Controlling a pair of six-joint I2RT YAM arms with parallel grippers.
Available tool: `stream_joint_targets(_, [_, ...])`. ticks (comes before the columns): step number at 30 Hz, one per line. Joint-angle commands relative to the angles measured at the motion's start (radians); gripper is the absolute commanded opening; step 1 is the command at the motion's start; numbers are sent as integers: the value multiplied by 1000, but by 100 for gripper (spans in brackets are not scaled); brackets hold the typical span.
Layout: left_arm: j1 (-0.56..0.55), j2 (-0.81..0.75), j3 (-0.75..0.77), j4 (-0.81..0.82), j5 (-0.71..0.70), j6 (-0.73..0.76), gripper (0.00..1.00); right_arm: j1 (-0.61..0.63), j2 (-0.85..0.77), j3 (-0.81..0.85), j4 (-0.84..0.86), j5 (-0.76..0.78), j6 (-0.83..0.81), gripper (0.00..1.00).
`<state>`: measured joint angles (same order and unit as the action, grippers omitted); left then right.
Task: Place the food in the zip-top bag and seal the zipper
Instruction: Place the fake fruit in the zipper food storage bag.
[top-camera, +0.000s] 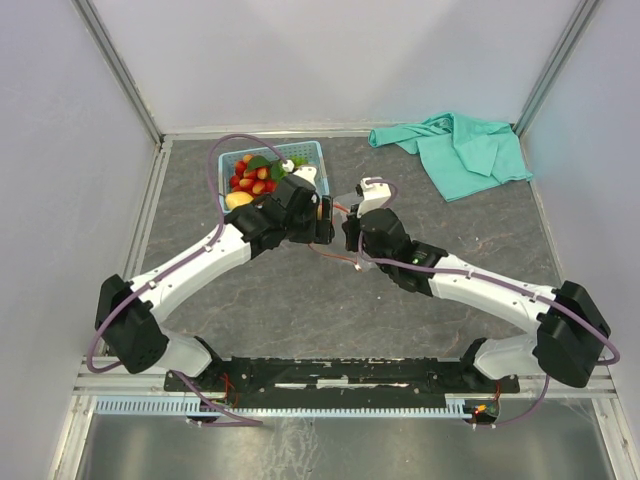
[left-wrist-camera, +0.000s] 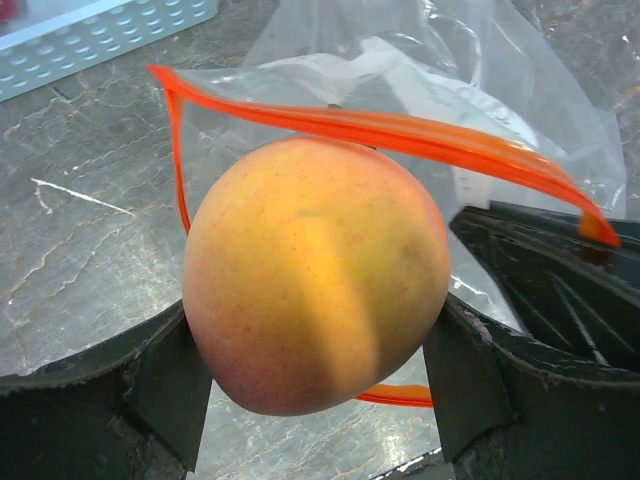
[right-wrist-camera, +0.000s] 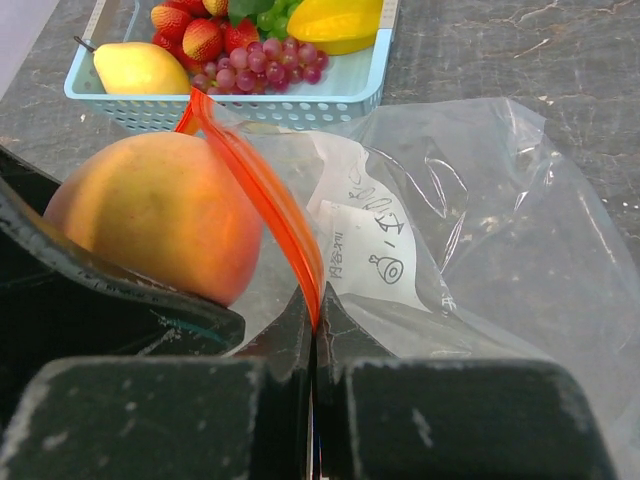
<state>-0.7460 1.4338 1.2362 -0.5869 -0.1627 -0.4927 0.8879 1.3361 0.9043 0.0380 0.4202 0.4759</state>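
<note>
My left gripper (left-wrist-camera: 315, 380) is shut on an orange-pink peach (left-wrist-camera: 315, 270), one finger on each side of it. The peach hangs at the open mouth of the clear zip-top bag (left-wrist-camera: 420, 60). One side of the red-orange zipper (left-wrist-camera: 400, 130) arches over the peach and the other shows just below it. My right gripper (right-wrist-camera: 314, 320) is shut on the zipper (right-wrist-camera: 270, 190) and holds it up, with the peach (right-wrist-camera: 150, 215) just to its left. The rest of the food lies in the basket: strawberries (right-wrist-camera: 185, 30), purple grapes (right-wrist-camera: 270, 65), a pear (right-wrist-camera: 140, 68) and a yellow fruit (right-wrist-camera: 335, 22).
The light blue lattice basket (top-camera: 310, 152) stands at the back, just beyond both grippers. A teal cloth (top-camera: 465, 150) lies crumpled at the back right. Both arms meet over the middle of the grey table (top-camera: 300, 310), which is walled in on three sides.
</note>
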Motion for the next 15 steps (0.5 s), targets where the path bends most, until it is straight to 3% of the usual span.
stream_joint_targets(1, [-15,-34,3,55,33,25,56,-9,12,24,76,-31,29,2])
stream_joint_targets(10, [-35,-16,-20,43,-69,-49,65,-25,32,26,108,-98,74,2])
stream_joint_targets(15, [-35,35,4,-44,-151,-78,72,-34,34,26,117,-123,97,1])
